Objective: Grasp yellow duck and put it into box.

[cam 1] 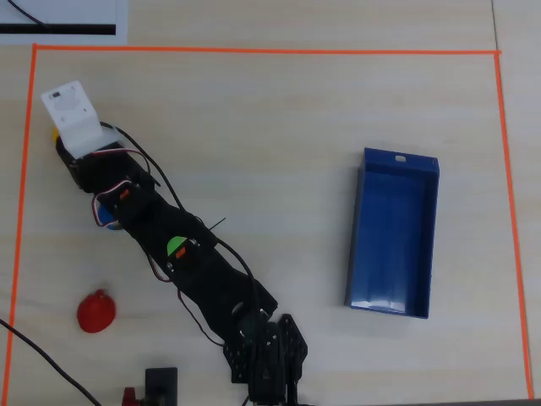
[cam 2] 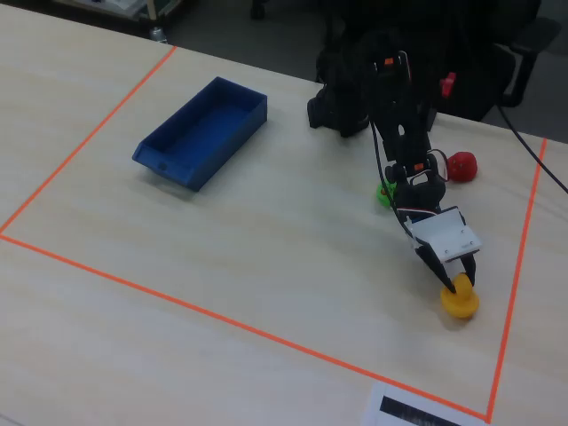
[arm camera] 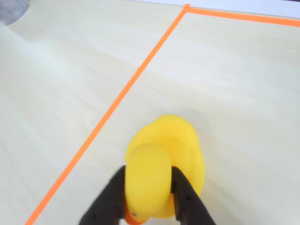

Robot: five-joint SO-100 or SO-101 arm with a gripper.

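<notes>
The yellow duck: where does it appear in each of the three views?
Overhead view: yellow duck, upper left, mostly hidden under the arm's white block.
Wrist view: bottom centre, between the pincer fingers.
Fixed view: lower right.
Shared landmark: orange tape line beside it.

A pale wood-grain table marked with an orange tape rectangle. In the overhead view, a blue box lies toward the right edge. A red duck sits near the bottom left corner, and a yellow duck rests near the top left corner of the tape.
</notes>
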